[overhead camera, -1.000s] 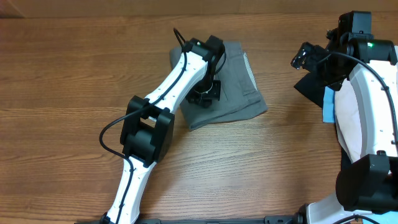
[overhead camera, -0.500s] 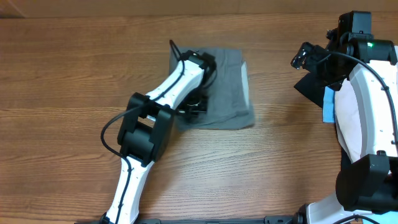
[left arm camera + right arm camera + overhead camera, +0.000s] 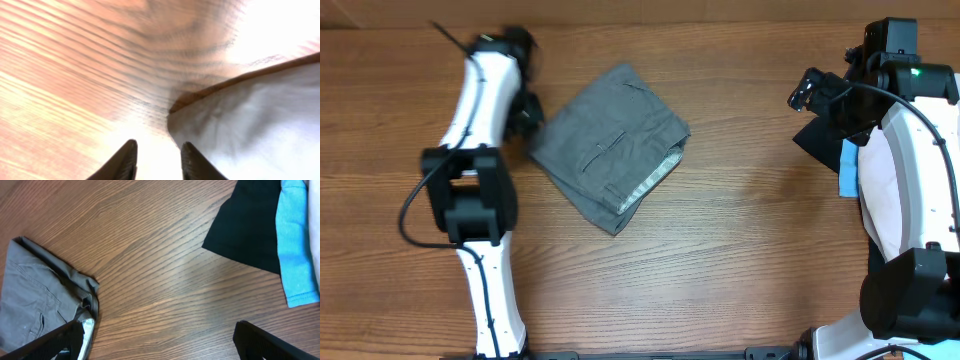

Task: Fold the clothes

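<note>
Seen from overhead, the grey shorts (image 3: 610, 150) lie folded on the table (image 3: 720, 280), left of its middle and nearer the far edge. They are turned cornerwise. A slit pocket (image 3: 606, 148) faces up and a strip of white mesh lining (image 3: 656, 176) shows along their right side. The left claw (image 3: 527, 115) hangs blurred just beside the shorts' left corner, and this view does not show how its fingers stand. Near the right edge, the right claw (image 3: 804, 92) hangs above the wood, well apart from the shorts. Beside it a black piece (image 3: 814, 140), a light-blue piece (image 3: 848, 168) and a pale piece (image 3: 882, 200) lie together under the right arm.

The left wrist view is blurred and overbright. The two dark fingers (image 3: 125, 160) stand slightly apart with nothing between them, over bare wood. Grey cloth fills the lower right, close by the fingers.

In the right wrist view the claw's fingers (image 3: 55, 342) are spread wide and hold nothing. The shorts sit at the left with the mesh at their near corner. The black and light-blue pieces sit at the upper right, overlapping.
</note>
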